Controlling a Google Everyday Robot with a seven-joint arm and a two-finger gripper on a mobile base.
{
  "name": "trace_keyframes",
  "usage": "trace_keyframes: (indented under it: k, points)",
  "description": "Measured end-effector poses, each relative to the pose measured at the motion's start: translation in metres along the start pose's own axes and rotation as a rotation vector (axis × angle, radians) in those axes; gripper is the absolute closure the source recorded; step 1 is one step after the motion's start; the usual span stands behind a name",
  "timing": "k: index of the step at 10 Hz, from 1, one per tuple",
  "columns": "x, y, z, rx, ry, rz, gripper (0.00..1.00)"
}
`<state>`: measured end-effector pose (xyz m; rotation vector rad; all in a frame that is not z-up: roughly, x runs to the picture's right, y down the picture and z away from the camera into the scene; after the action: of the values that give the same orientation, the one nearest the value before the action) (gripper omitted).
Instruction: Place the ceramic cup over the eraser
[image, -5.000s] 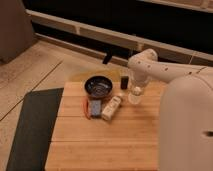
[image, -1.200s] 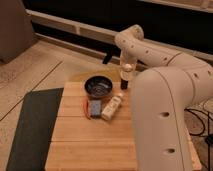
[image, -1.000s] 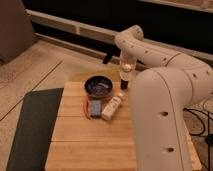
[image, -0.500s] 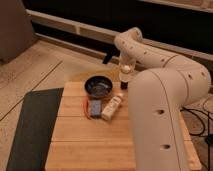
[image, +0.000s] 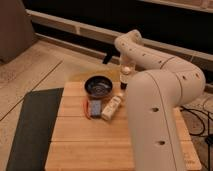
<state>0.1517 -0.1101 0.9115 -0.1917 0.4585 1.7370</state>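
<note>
One camera, looking down over the robot's own arm

The single view is looking down at a slant from high up on the near side of the table (image: 90, 145), facing out toward the floor (image: 30, 70) and the dark ledge (image: 75, 27) at the back. It's sitting really close to the arm (image: 160, 105), so the white shell is filling most of the right half and covering the table's right part before curving away toward the far end. The table is taking up the lower middle, and a dark mat (image: 32, 125) is running along the left. The gripper (image: 125, 77) is hanging way out at the table's far edge, just right of the bowl (image: 98, 86), well away from the lens.
</note>
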Motion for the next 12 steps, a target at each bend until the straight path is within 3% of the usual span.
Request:
trace_keyframes:
  k: [6, 12]
  points:
    - [0.0, -0.01, 0.029, 0.03, 0.038, 0.019, 1.0]
    - [-0.009, 0.003, 0.039, -0.042, 0.022, 0.026, 1.0]
